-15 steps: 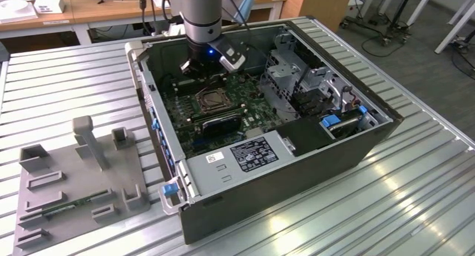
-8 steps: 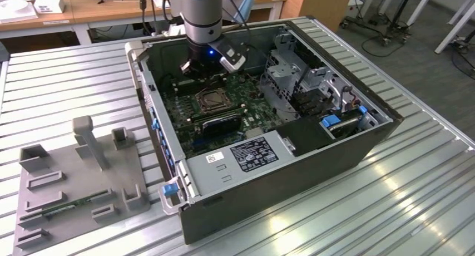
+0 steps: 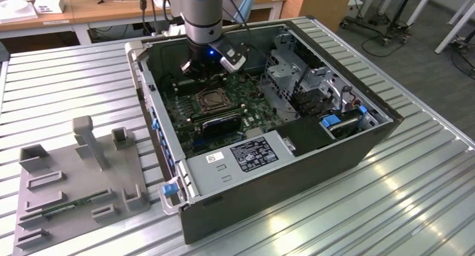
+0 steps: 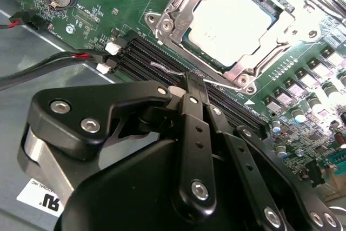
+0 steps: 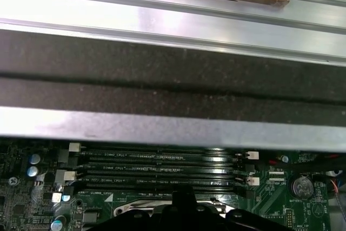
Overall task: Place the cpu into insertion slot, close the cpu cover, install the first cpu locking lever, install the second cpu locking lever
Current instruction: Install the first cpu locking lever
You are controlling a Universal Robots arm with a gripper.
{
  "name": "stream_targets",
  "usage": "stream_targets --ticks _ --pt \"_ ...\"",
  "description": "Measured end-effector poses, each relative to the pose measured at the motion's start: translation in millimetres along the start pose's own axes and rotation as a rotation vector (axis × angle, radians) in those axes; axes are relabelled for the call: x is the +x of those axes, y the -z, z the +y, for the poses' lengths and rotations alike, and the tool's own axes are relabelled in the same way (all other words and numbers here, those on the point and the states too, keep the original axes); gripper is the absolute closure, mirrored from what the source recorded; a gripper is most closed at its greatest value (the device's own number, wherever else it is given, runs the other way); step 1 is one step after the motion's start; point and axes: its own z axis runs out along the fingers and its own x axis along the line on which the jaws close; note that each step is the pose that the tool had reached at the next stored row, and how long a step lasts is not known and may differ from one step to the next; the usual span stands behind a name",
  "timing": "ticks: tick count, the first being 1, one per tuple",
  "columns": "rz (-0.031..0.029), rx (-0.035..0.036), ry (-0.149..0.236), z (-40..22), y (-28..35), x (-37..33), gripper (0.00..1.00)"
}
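Note:
The cpu, a pale square chip, lies in the insertion slot on the green motherboard. The silvery cpu cover rests flat around it. A thin wire locking lever runs along the slot's near edge, beside the black memory slots. My gripper is shut, and its black tip sits on that lever wire. In the exterior view the gripper hangs inside the open computer case, just behind the insertion slot. The first wrist view shows the memory slots past the gripper's top.
The case walls enclose the motherboard closely. A black ribbed block lies in front of the slot, and a metal drive cage stands on the exterior view's right. Red and black cables run nearby. A grey fixture stands on the table.

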Motion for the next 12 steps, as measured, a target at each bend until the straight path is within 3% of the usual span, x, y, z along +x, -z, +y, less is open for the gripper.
stream_targets --ticks 12 --pt "0.0 0.0 0.0 0.7 -1.7 -0.6 0.89"
